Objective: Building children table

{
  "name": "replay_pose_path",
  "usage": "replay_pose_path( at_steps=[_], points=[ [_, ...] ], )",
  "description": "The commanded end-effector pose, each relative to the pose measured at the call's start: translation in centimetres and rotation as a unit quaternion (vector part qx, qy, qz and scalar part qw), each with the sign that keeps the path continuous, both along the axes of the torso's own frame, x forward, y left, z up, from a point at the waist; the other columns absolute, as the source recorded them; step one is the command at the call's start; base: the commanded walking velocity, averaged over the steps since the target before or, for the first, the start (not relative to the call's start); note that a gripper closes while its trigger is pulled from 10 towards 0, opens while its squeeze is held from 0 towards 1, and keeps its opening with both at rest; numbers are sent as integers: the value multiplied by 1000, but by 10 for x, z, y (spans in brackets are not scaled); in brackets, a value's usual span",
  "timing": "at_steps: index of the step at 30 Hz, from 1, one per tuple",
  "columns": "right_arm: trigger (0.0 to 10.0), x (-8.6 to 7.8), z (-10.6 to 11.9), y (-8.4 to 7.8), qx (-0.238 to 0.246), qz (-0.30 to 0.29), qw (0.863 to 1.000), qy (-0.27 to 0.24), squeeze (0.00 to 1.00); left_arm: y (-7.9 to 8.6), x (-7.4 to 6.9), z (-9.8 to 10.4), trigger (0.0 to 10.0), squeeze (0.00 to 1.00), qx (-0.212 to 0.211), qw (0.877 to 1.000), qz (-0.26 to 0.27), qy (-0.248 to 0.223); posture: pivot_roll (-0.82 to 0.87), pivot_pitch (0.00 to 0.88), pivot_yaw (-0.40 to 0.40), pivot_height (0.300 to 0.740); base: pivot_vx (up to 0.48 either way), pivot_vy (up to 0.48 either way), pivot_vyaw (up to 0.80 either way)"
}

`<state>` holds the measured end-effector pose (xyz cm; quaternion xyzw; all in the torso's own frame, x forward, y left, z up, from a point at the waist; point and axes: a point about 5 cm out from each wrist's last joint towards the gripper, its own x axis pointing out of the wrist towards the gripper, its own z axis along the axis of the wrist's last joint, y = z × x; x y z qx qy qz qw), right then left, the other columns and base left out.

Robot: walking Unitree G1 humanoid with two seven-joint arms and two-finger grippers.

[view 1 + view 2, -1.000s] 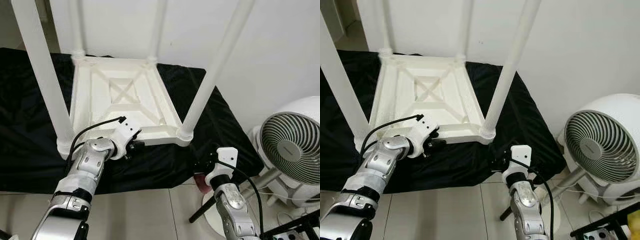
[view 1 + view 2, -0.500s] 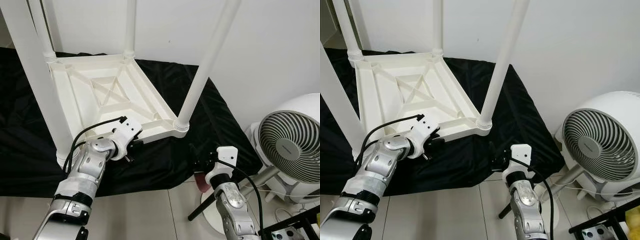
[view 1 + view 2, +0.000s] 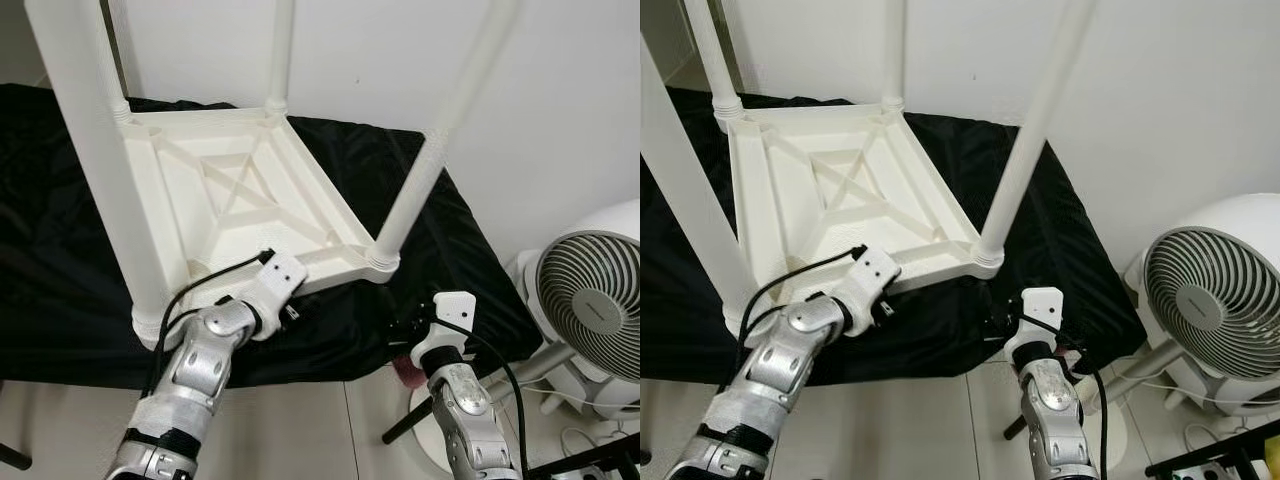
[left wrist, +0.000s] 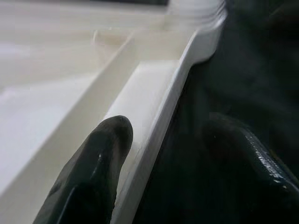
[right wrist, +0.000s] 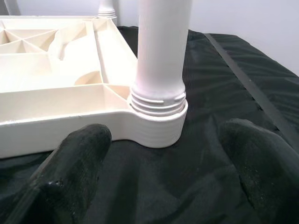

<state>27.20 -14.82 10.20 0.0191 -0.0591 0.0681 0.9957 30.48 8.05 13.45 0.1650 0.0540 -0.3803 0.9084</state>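
The white plastic children's table (image 3: 240, 200) lies upside down on a black cloth (image 3: 60, 270) spread before me, its ribbed underside facing up and its four legs standing upward; the near right leg (image 3: 430, 160) rises from a threaded socket at the corner closest to my right arm. My left gripper (image 3: 883, 307) is at the table's near edge, and my left wrist view shows that thin white rim (image 4: 159, 116) running between my two fingers: one finger (image 4: 93, 163) rests inside the frame against the rim, the other lies outside over the black cloth, so my jaws straddle the rim, though I cannot tell whether they press it. My right gripper (image 5: 163, 158) sits low over the cloth just in front of that near right corner, jaws spread wide and holding nothing; the leg's socket (image 5: 156, 119) stands between and beyond my fingertips, apart from both. A white fan (image 3: 590, 310) stands on the floor to my right.
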Motion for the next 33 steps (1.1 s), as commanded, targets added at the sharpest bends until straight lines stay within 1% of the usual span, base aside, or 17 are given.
replay_pose_path(
  at_steps=[1,5,6,10,12,14,15,18,19,20,21,23,24,26,28,30,33],
  points=[
    [10000,1,-3,-7,-2,-12,1000,5,0,-11,-14,5,10000,0,-18,993,-112,14,60,12,-128,740,0,0,0],
    [10000,1,-2,-7,-3,-11,1000,4,0,-5,-17,10,10000,0,-35,993,-111,11,61,13,-128,740,0,0,0],
    [10000,2,-3,-7,-4,-11,1000,5,0,-1,-18,15,10000,0,-49,994,-98,-10,72,16,-131,740,0,0,0],
    [10000,5,-2,-7,-4,-9,1000,3,0,8,-21,19,10000,0,-70,995,-74,-13,82,18,-134,740,0,0,0],
    [10000,5,-2,-7,-4,-9,1000,3,0,8,-21,19,10000,0,-70,995,-74,-13,82,18,-134,740,0,0,0],
    [10000,6,-1,-6,-4,-8,1000,2,0,10,-25,22,10000,0,-76,994,-76,-29,87,18,-136,740,0,0,0],
    [10000,7,-1,-5,-4,-5,1000,2,0,15,-33,24,10000,0,-84,992,-85,-36,101,18,-139,740,0,0,0],
    [10000,7,-1,-5,-4,-5,1000,2,0,15,-33,24,10000,0,-84,992,-85,-36,101,18,-139,740,0,0,0],
    [10000,8,-1,-4,-3,-1,1000,2,0,22,-42,26,10000,0,-90,991,-91,-43,109,17,-140,740,0,0,0],
    [10000,9,-2,-3,-3,0,1000,2,0,37,-45,30,10000,0,-89,992,-74,-46,117,21,-136,740,0,0,0],
    [10000,9,-2,-3,-3,0,1000,2,0,37,-45,30,10000,0,-89,992,-74,-46,117,21,-136,740,0,0,0],
    [10000,10,-2,-3,-1,1,1000,3,0,60,-50,39,10000,0,-83,994,-42,-60,131,26,-143,740,0,0,0],
    [10000,10,-2,-3,-1,1,1000,3,0,60,-50,39,10000,0,-83,994,-42,-60,131,26,-143,740,0,0,0],
    [10000,11,-3,-2,-1,2,1000,4,0,75,-54,44,10000,0,-76,994,-22,-70,136,29,-146,740,0,0,0],
    [10000,13,-2,-1,0,4,1000,4,0,84,-57,41,10000,0,-68,996,-12,-64,157,39,-150,740,0,0,0],
    [10000,14,-2,0,1,6,1000,4,0,87,-58,39,10000,0,-65,996,-9,-59,157,39,-150,740,0,0,0],
    [10000,18,0,3,1,14,1000,1,0,102,-70,18,10000,0,4,1000,8,-23,171,47,-155,740,0,0,0]
  ],
)
